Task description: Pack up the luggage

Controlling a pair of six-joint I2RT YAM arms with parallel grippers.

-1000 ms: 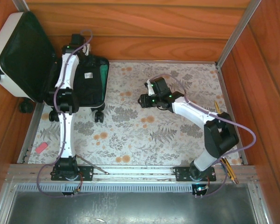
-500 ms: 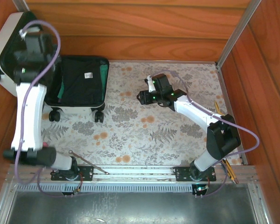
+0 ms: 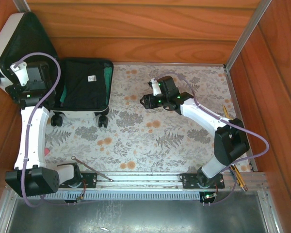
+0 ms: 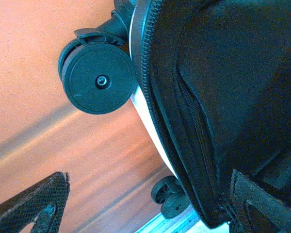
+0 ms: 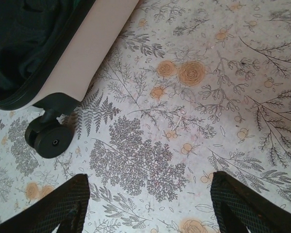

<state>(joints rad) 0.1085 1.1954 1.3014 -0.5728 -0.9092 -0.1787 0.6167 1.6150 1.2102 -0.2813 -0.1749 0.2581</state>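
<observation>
One left arm (image 3: 31,126) across the open luggage (image 3: 87,90), floral cloth (image 3: 150,145) underneath.

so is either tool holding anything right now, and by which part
Nothing is held: the left tool is open near the luggage rim, and the right tool is open above the table.

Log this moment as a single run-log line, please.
luggage: open, lid against left wall | left gripper: open, empty, by lid wheel | right gripper: open, empty, over floral cloth beside luggage
</observation>
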